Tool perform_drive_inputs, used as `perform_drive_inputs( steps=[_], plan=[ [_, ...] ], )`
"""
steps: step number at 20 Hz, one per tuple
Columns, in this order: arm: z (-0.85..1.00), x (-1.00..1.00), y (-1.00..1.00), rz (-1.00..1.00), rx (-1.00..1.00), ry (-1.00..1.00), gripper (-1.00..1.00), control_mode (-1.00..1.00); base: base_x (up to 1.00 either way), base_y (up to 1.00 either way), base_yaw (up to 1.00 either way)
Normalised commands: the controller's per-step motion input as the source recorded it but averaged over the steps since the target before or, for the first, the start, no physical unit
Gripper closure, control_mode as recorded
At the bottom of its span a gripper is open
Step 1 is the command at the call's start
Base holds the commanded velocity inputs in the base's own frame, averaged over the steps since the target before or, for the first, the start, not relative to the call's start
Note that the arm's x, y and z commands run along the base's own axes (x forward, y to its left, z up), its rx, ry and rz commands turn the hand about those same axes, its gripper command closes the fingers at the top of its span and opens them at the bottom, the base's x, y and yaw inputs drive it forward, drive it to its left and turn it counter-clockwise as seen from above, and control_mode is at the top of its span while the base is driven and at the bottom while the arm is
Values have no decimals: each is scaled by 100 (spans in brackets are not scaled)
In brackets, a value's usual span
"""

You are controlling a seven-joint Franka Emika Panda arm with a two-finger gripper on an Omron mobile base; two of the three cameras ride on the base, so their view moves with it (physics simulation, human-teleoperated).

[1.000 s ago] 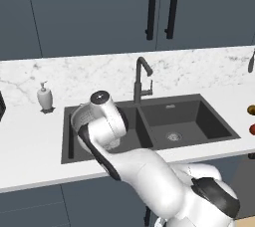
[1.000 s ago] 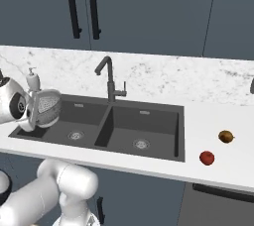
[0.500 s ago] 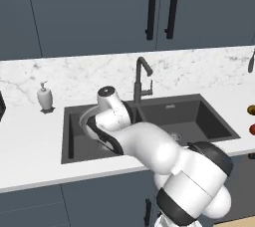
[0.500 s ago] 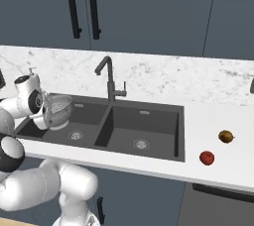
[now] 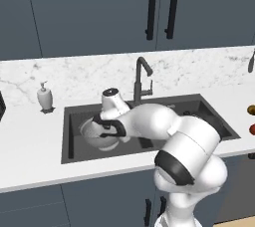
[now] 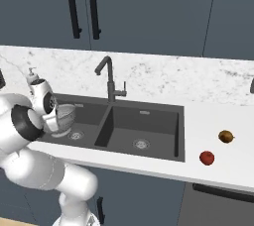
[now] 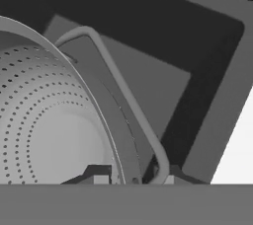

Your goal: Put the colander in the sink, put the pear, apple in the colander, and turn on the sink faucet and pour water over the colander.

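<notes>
Silver-grey perforated metal forms the colander [image 5: 98,134], which sits low inside the left basin of the sink [image 5: 74,141], tilted rather than level. In the hand view the colander [image 7: 44,115] shows its dotted inner wall at the left, with its rim and one thin wire side handle running down toward the fingertips. The gripper [image 7: 132,178] is clamped on the colander at the rim, one finger inside the bowl and the other outside by the handle. Whether the colander's base touches the basin floor cannot be determined.

From the right base view the colander [image 6: 63,117] lies in the left basin just beside the arm's wrist, near that basin's round silver drain [image 6: 75,135]. The second drain [image 6: 141,144] is in the right basin, well apart from the colander.

The sink faucet [image 5: 142,80] stands upright behind the divider between the two basins, its hooked spout pointing forward. No water is visible at the spout.

The pear [image 6: 225,136] and the apple [image 6: 207,158] rest on the white counter [image 6: 218,121] to the right of the sink, near each other but apart; the apple is closer to the counter's front edge. A white soap dispenser [image 5: 45,96] stands on the counter behind the sink's left corner.
</notes>
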Motion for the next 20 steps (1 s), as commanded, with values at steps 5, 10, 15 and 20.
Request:
perform_drive_inputs(
  steps=[5,10,15,20],
  plan=[
    [-13,32,-8,11,-4,0,100,-100,0,0,0],
    [-26,16,-11,6,-11,0,100,-100,0,0,0],
    [-13,28,-20,6,-5,0,100,-100,0,0,0],
    [-28,22,-20,6,-1,0,100,-100,0,0,0]
  ],
)
